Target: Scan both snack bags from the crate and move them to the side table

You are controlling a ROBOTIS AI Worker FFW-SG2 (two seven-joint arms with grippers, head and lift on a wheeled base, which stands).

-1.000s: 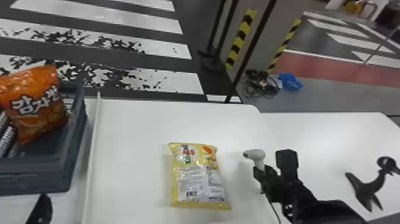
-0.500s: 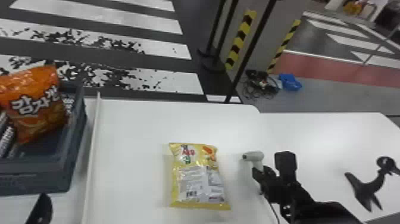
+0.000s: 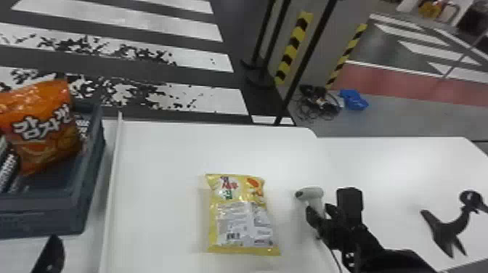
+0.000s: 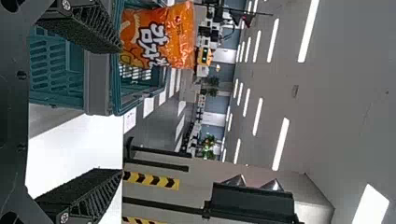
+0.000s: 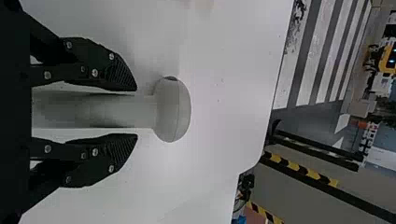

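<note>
Beyond the white counter (image 3: 163,156) I have a striped floor (image 3: 123,16). The yellow bag (image 3: 241,207) lies flat on the counter, printed back up, well apart from the crate (image 3: 61,221), where the orange bag (image 3: 43,127) leans upright.

My right tool (image 5: 136,112) is opening around the handle of the scanner (image 5: 172,109), to the right of the yellow bag. My left tool (image 4: 120,111) has its fingers well apart, near the crate.

I judge the step in hand is setting the scanner down and letting it go. To do it well, I'd rest the scanner on the counter clear of the bag, then open the fingers wide before drawing the hand back; as the scanner points now, it faces across towards the bag rather than down. I'd stay low and hold steady until the scanner lies still. I'd also leave the cable (image 3: 334,258) slack and keep it from dragging on the bag.

The bag's long axis runs away from me, nearly straight, with a slight slant: the end with the coloured print points to the far edge and a little left, and the barcode end points back at me.
</note>
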